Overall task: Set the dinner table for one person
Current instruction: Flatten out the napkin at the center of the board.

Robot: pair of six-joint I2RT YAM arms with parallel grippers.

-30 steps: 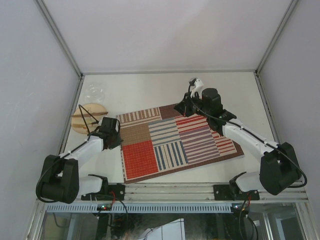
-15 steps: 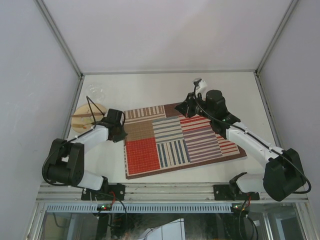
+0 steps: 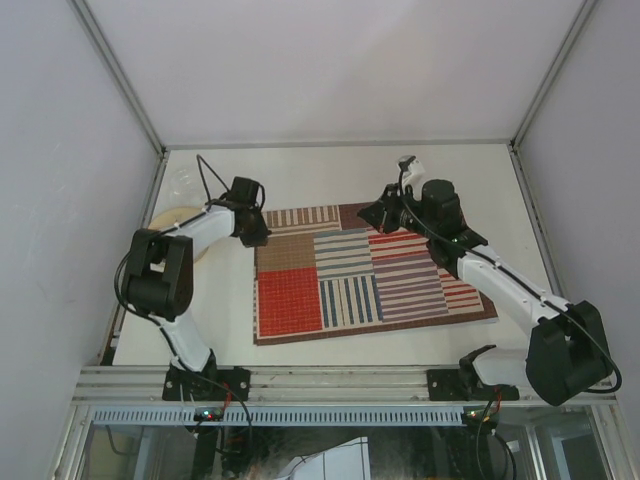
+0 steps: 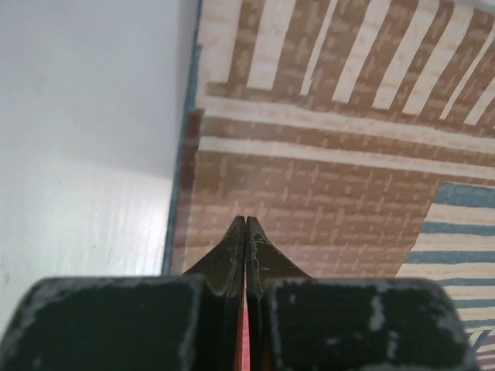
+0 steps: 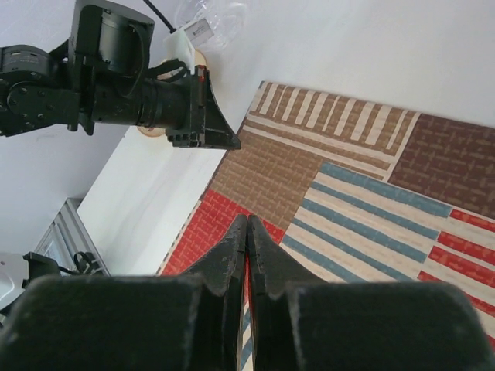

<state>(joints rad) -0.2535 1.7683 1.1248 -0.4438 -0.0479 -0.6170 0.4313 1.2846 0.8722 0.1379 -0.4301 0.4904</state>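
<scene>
A red, brown and blue striped patchwork placemat lies flat on the white dinner table, nearly square to its edges. My left gripper is shut, with its tips on the brown patch just inside the mat's far left corner. My right gripper is shut over the mat's far edge; in its own view its tips hang above the red patch. Nothing shows between either pair of jaws. The right wrist view also shows the left gripper at the mat's corner.
A round wooden plate with dark sticks on it lies at the table's left edge, partly behind the left arm. A clear glass item stands beyond it near the far left corner. Aluminium rails and white walls bound the table.
The placemat has turned clockwise and slid away from the arms, and now lies squarer to the table. The left gripper has swung from the mat's left edge to its far left corner. The right gripper has moved slightly right.
</scene>
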